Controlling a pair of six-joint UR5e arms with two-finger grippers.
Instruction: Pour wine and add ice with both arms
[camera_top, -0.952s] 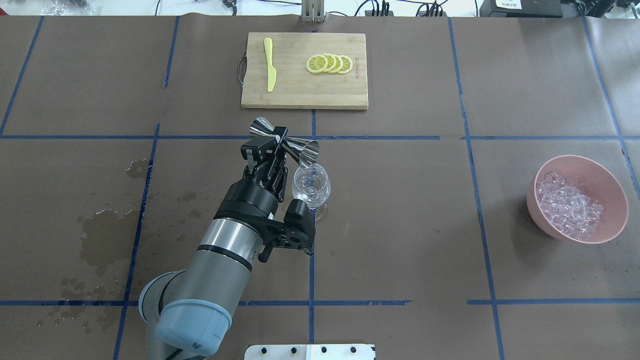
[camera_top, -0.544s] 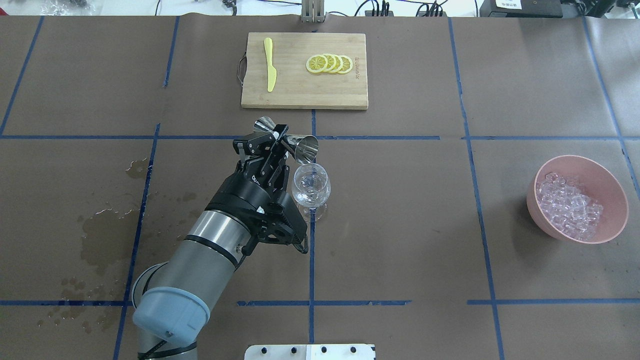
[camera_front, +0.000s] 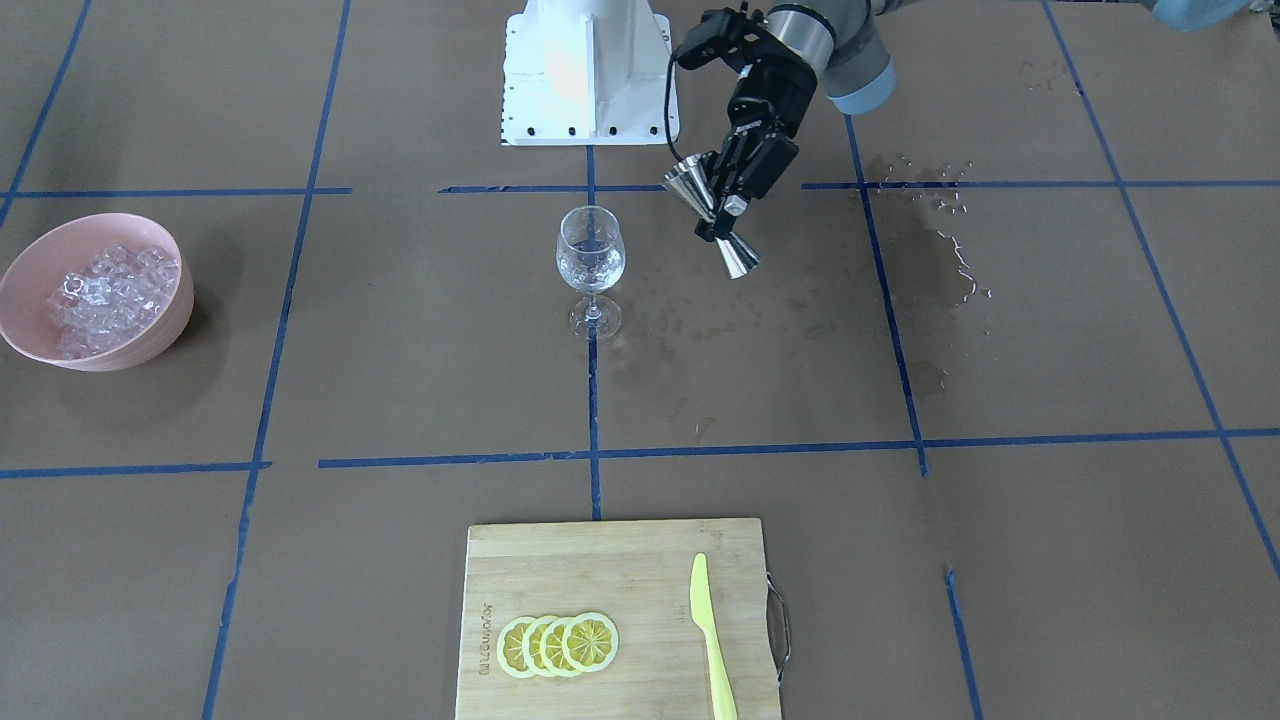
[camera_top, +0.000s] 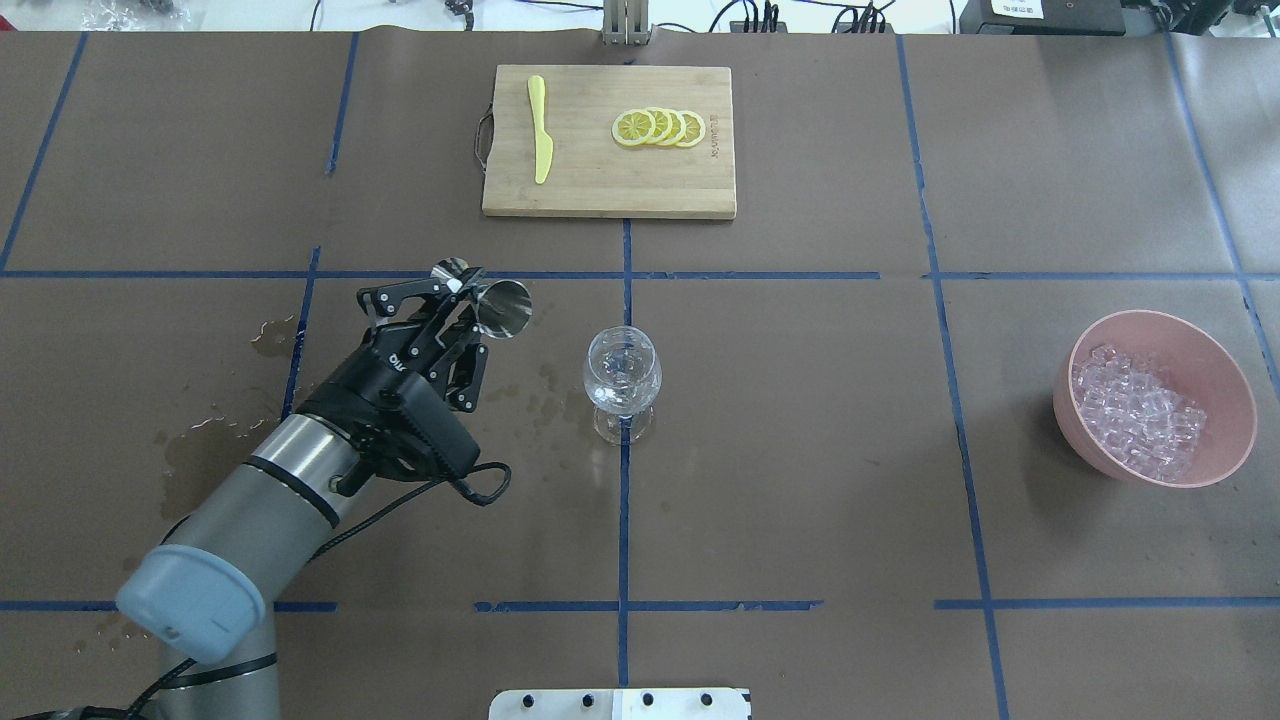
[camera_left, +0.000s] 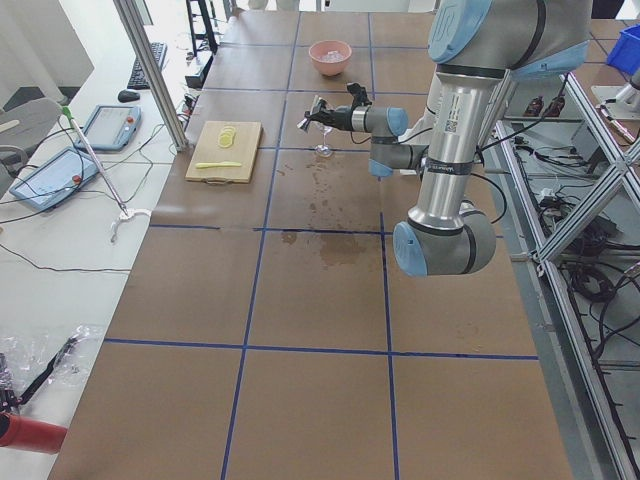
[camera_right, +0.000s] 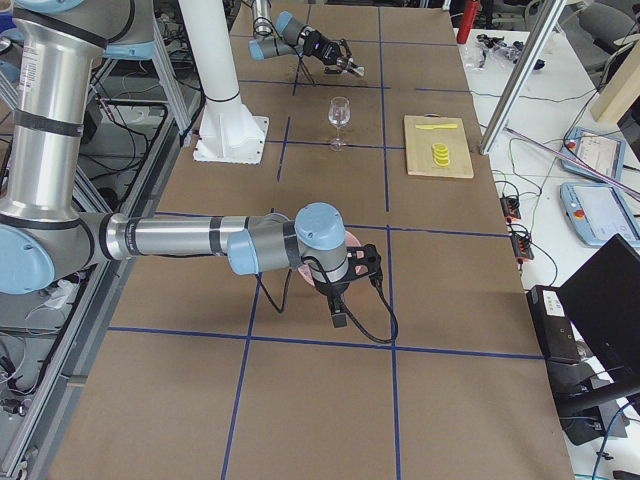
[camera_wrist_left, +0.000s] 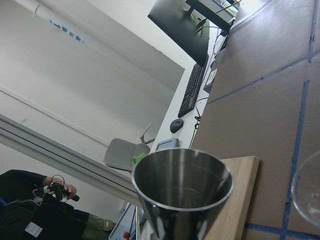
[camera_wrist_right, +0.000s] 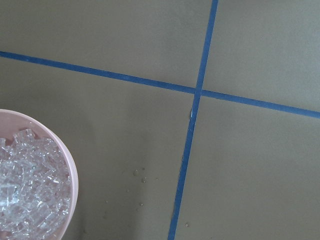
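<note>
My left gripper (camera_top: 468, 292) is shut on the waist of a steel double-ended jigger (camera_top: 497, 308), held tilted in the air to the left of the wine glass (camera_top: 622, 372). In the front view the gripper (camera_front: 722, 212) is apart from the glass (camera_front: 591, 262), which stands upright with a little clear wine in it. The jigger cup (camera_wrist_left: 182, 180) looks empty. A pink bowl (camera_top: 1160, 316) of ice (camera_top: 1140, 412) sits at the right. My right gripper (camera_right: 345, 268) hangs over that bowl; I cannot tell if it is open. Its wrist view shows the ice (camera_wrist_right: 27, 185).
A wooden cutting board (camera_top: 609, 190) at the far middle holds lemon slices (camera_top: 660, 127) and a yellow knife (camera_top: 540, 128). Wet splash stains (camera_top: 210, 470) mark the brown paper at the left. The white pedestal base (camera_front: 588, 70) is at the robot's edge.
My left arm has swung left, carrying the jigger away from over the glass rim. The jigger has tipped back from its pouring angle. The glass and bowl have not moved.
</note>
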